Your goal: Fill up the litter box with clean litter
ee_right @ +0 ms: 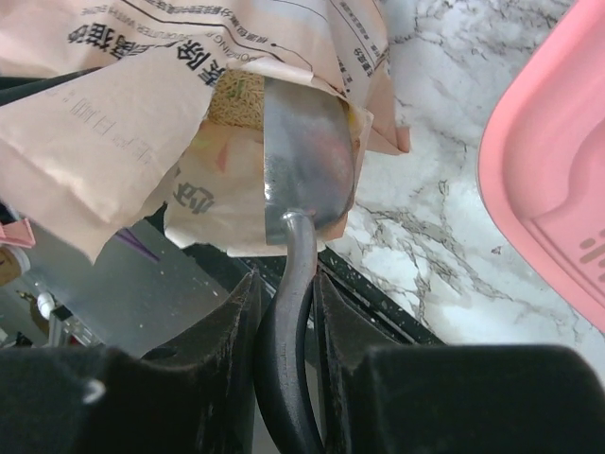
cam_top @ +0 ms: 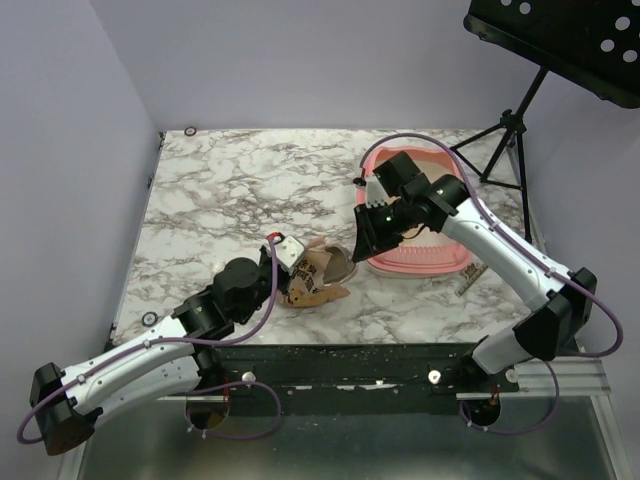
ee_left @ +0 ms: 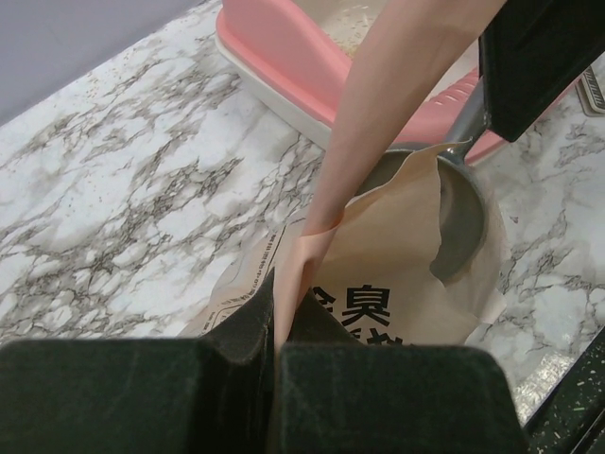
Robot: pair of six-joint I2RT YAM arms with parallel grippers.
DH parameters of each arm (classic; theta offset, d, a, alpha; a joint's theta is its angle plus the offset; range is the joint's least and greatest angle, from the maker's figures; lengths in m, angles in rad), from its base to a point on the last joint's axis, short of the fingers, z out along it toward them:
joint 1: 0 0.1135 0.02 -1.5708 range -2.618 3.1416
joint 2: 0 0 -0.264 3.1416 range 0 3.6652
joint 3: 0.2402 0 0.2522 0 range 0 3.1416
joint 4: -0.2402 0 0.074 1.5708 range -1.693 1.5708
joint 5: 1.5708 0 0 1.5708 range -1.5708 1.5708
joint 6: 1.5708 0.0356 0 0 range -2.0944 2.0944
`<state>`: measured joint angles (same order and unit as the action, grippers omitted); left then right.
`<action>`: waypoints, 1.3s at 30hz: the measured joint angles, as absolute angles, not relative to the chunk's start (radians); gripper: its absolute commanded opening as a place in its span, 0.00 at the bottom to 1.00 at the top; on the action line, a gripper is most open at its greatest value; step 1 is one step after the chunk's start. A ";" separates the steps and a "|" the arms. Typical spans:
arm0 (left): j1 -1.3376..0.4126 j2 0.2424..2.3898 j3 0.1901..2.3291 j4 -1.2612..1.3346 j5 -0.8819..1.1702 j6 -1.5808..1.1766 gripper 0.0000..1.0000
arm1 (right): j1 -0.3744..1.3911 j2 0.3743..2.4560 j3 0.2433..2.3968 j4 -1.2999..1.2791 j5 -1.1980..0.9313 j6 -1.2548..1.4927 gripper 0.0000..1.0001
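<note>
The pink litter box (cam_top: 432, 264) lies at the right of the marble table, with a little beige litter (ee_left: 354, 34) showing in it. An orange-tan paper bag (cam_top: 318, 277) lies in front of the arms with its mouth open. My left gripper (ee_left: 276, 293) is shut on the bag's folded edge and holds the mouth up. My right gripper (ee_right: 286, 284) is shut on the dark handle of a grey metal scoop (ee_right: 307, 156). The scoop's bowl sits inside the bag's mouth, and more litter (ee_right: 236, 95) is piled just behind it. The right gripper (cam_top: 378, 232) hangs between the bag and the box.
A black music stand (cam_top: 560, 40) on a tripod rises at the back right, beyond the table's edge. Purple walls close the left and back. A small ruler-like strip (cam_top: 470, 281) lies by the box's near right corner. The table's black front edge (ee_right: 397, 303) runs just below the bag.
</note>
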<state>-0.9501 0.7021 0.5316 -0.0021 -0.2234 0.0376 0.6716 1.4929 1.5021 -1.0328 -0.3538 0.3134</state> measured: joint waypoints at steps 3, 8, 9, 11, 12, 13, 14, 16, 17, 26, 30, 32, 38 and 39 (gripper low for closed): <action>-0.950 0.706 0.533 -0.006 -0.224 0.032 0.00 | 0.680 1.541 1.523 -1.049 -0.351 0.320 0.00; -0.950 0.706 0.539 -0.013 -0.224 0.031 0.00 | 0.710 1.593 1.534 -1.028 -0.339 0.340 0.00; -0.950 0.706 0.543 -0.019 -0.224 0.031 0.00 | 0.718 1.602 1.533 -1.015 -0.339 0.344 0.00; -0.950 0.706 0.547 -0.025 -0.225 0.030 0.00 | 0.730 1.620 1.522 -0.980 -0.342 0.353 0.00; -0.950 0.706 0.548 -0.027 -0.226 0.030 0.00 | 0.733 1.626 1.511 -0.958 -0.348 0.359 0.00; -0.950 0.706 0.548 -0.027 -0.228 0.029 0.00 | 0.735 1.629 1.496 -0.933 -0.358 0.366 0.00; -0.950 0.705 0.548 -0.028 -0.228 0.029 0.00 | 0.736 1.631 1.482 -0.914 -0.367 0.372 0.00; -0.949 0.705 0.548 -0.028 -0.230 0.030 0.00 | 0.736 1.632 1.445 -0.863 -0.390 0.390 0.00; -0.949 0.705 0.548 -0.028 -0.231 0.030 0.00 | 0.736 1.631 1.423 -0.832 -0.402 0.401 0.00; -0.949 0.702 0.548 -0.030 -0.234 0.033 0.00 | 0.723 1.526 1.096 -0.435 -0.519 0.530 0.00; -0.949 0.693 0.548 -0.036 -0.233 0.041 0.00 | 0.723 1.467 0.953 -0.248 -0.531 0.601 0.00; -0.949 0.688 0.548 -0.041 -0.233 0.044 0.00 | 0.723 1.441 0.884 -0.153 -0.538 0.638 0.00; -0.951 0.679 0.546 -0.051 -0.232 0.064 0.00 | 0.723 1.406 0.711 0.134 -0.569 0.767 0.00; -0.952 0.677 0.544 -0.051 -0.231 0.067 0.00 | 0.723 1.404 0.684 0.183 -0.574 0.790 0.00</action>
<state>-0.9516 0.6773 0.5438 -0.0509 -0.2314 0.0666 0.7235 1.4040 0.6838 0.1833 -0.5735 0.7898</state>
